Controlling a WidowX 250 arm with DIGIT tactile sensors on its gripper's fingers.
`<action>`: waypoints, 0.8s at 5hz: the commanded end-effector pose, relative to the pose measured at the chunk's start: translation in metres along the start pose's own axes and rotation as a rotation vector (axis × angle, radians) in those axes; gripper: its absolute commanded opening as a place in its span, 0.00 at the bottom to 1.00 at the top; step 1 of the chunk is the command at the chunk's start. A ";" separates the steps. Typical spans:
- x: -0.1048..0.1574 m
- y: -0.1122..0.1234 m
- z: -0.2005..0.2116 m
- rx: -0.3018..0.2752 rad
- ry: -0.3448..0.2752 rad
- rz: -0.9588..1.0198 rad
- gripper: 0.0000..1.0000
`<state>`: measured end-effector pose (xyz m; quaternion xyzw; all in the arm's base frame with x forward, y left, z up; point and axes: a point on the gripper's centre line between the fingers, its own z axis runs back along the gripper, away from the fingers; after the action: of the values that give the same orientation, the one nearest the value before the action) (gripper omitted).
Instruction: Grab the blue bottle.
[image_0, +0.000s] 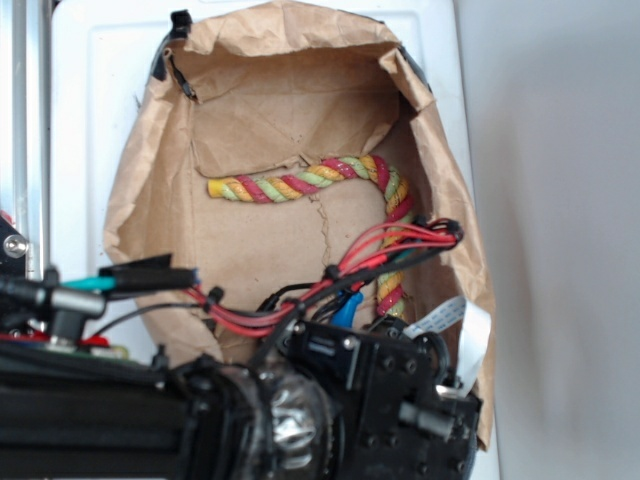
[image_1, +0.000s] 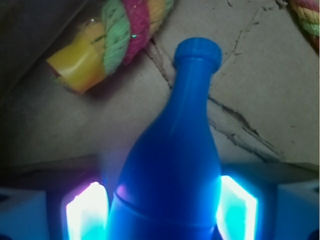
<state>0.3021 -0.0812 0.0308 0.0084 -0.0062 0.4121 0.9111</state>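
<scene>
Exterior view hides most of your smooth blue bottle (image_1: 172, 160) behind the arm. It lies on torn brown paper (image_1: 260, 85) between the jaws, which touch both sides, near the twisted rope (image_0: 300, 184).

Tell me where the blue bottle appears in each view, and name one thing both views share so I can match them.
Exterior view: only a small piece of the blue bottle shows, low and center, behind the red and black wires and above the black arm.
Wrist view: the blue bottle fills the center, neck pointing up, between the two glowing pads of the claw.
Shared landmark: the red-yellow-green rope lying on the brown paper.
</scene>
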 end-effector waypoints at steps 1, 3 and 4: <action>0.036 0.039 0.045 -0.074 -0.040 0.021 0.00; 0.082 0.076 0.091 -0.026 -0.211 -0.098 0.00; 0.083 0.081 0.133 0.034 -0.220 -0.215 0.00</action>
<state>0.2896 0.0256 0.1364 0.0815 -0.0602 0.3066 0.9464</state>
